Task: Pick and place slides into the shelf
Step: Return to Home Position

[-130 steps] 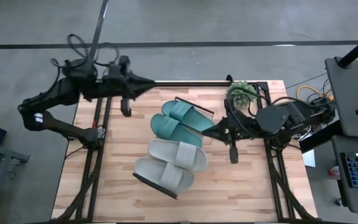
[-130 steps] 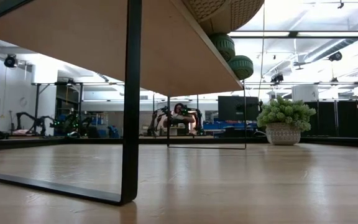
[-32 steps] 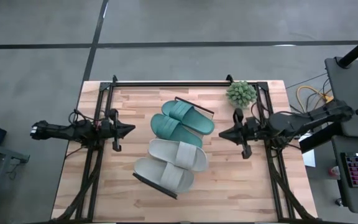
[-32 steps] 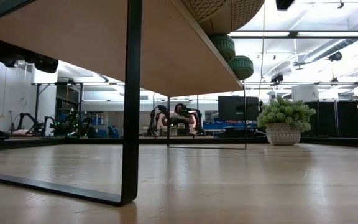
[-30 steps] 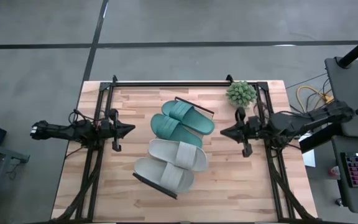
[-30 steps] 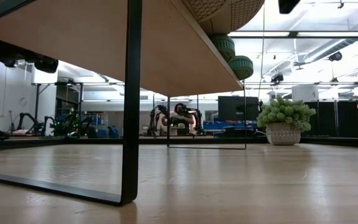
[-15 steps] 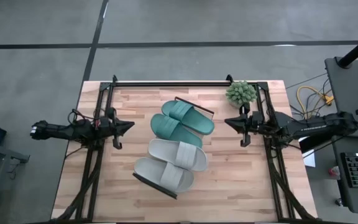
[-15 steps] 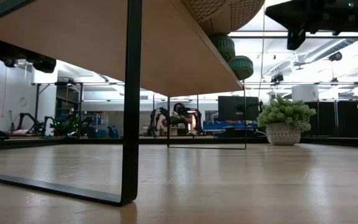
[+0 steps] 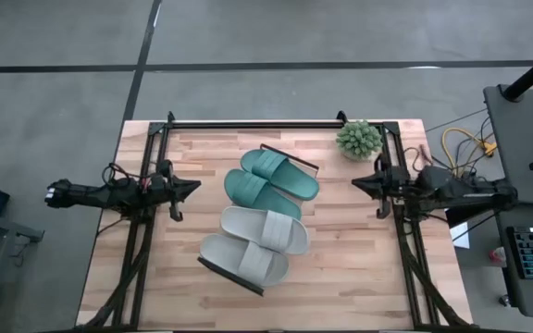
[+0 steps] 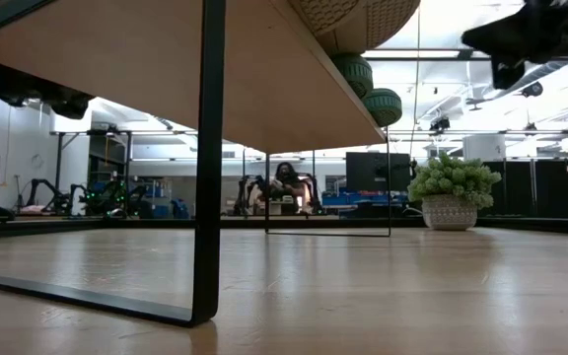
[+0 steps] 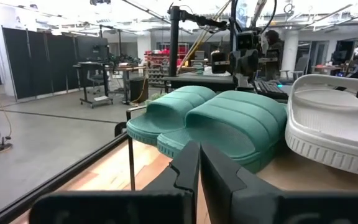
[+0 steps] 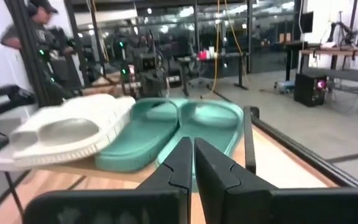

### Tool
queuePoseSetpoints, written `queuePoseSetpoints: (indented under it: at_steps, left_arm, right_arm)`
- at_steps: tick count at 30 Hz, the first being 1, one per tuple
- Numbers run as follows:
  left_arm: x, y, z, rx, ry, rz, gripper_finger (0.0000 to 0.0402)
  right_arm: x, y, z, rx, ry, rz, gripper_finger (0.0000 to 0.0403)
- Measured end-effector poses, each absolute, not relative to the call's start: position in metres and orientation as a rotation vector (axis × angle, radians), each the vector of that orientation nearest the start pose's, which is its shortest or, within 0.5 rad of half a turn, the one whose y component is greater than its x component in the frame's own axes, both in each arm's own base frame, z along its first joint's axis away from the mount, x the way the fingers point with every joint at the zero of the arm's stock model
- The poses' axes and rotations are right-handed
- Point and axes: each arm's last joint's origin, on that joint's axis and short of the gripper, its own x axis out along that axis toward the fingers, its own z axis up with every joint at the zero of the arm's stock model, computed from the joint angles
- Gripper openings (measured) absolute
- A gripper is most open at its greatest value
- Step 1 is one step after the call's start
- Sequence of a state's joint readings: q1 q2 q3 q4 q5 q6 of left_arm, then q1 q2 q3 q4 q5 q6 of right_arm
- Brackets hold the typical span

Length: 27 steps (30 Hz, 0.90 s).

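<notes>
Two teal slides (image 9: 271,180) and two light grey slides (image 9: 253,245) lie soles down, side by side, on the shelf (image 9: 294,159), which stands slantwise in the middle of the table. The low view shows the shelf's plank from below (image 10: 116,69), with slide toes overhanging its edge (image 10: 363,74). My left gripper (image 9: 195,186) is shut and level at the table's left side, pointing at the slides (image 11: 222,127). My right gripper (image 9: 355,182) is shut and level at the right side, facing the teal slides (image 12: 179,130) and a grey one (image 12: 73,130).
A potted plant (image 9: 359,139) stands at the table's far right corner, just beyond my right gripper. Black frame rails run along the table's left (image 9: 142,250), right (image 9: 405,250) and far edges. A person (image 12: 39,18) shows in the room behind.
My right gripper has drawn back from the slides toward the table's right edge and has sunk lower, staying shut and level. The slides and the shelf have not moved.
</notes>
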<state>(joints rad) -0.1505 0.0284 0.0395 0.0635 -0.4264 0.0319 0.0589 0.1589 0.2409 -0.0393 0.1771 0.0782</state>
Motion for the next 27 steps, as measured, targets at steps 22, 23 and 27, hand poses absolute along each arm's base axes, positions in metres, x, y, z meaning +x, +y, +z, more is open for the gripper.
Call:
queuePoseSetpoints:
  at_steps: [22, 23, 27]
  left_arm:
    - [0.097, -0.007, 0.171, -0.015, 0.025, 0.127, 0.0000]
    - [0.097, -0.007, 0.170, -0.014, 0.028, 0.127, 0.0000]
    - [0.098, -0.006, 0.170, -0.015, 0.034, 0.138, 0.0000]
  right_arm:
    - [0.089, 0.002, 0.201, 0.187, -0.042, -0.058, 0.0008]
    - [0.089, 0.002, 0.199, 0.199, -0.036, -0.058, 0.0008]
    - [0.092, 0.003, 0.187, 0.236, 0.002, -0.020, 0.0008]
